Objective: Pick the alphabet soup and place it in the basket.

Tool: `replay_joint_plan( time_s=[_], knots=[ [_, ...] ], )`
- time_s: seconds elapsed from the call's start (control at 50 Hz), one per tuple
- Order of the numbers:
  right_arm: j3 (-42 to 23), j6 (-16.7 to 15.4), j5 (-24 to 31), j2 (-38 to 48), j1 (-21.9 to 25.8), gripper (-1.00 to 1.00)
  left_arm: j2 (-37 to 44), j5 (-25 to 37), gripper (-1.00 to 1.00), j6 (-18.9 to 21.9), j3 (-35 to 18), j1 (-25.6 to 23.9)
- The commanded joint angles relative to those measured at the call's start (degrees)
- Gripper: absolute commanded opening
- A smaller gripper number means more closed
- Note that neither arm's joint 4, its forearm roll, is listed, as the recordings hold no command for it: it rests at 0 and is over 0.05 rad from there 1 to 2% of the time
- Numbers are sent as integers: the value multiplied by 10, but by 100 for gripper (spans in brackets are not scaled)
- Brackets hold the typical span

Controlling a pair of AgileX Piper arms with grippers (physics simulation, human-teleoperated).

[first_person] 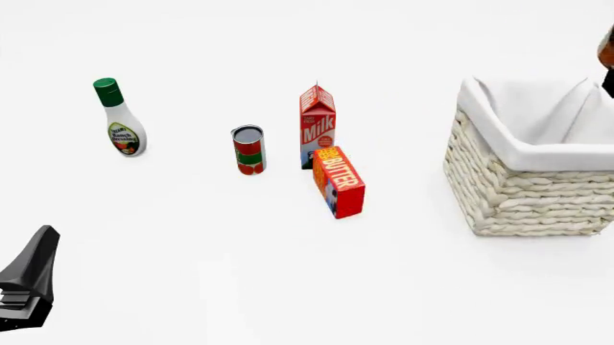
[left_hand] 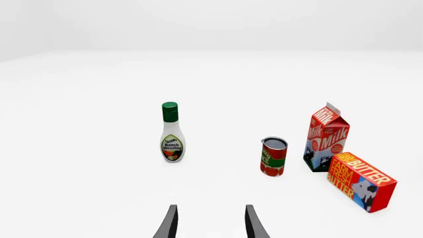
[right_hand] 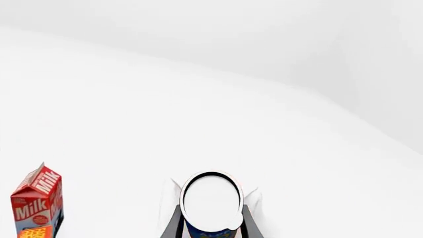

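right gripper (right_hand: 210, 225) has its jaws clamped on the alphabet soup (right_hand: 211, 202), the can held up at the far right edge of the front frame, above the basket (first_person: 523, 188). left gripper (left_hand: 210, 223) sits low at the lower left with its jaws apart, holding nothing. on the bench (first_person: 287, 273): ranch dressing (first_person: 119, 119) upper left, tomato can (first_person: 249, 149), milk carton (first_person: 318, 126) and butter box (first_person: 338, 181) mid-frame.

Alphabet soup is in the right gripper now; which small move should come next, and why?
Probably lower it and then open. The right gripper grips the alphabet soup between its fingers, and white basket lining shows below, so it seems above the basket.
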Motion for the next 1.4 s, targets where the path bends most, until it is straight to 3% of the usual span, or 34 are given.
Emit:
replay_joint_plan(
  time_s=[0.02, 0.18, 0.34, 0.38, 0.8, 1.4],
  knots=[
    [-9, -13, -15, 48, -11, -100, 0, 0, 100, 0, 0, 0],
    [-35, -30, 5, 80, -21, -100, 0, 0, 100, 0, 0, 0],
    [-51, -25, 28, 107, -29, -100, 0, 0, 100, 0, 0, 0],
    [-61, -11, 41, 121, -30, -100, 0, 0, 100, 0, 0, 0],
    [-97, -16, 76, 190, -32, -100, 0, 0, 100, 0, 0, 0],
    [-106, -79, 112, 221, -54, -100, 0, 0, 100, 0, 0, 0]
  ],
)
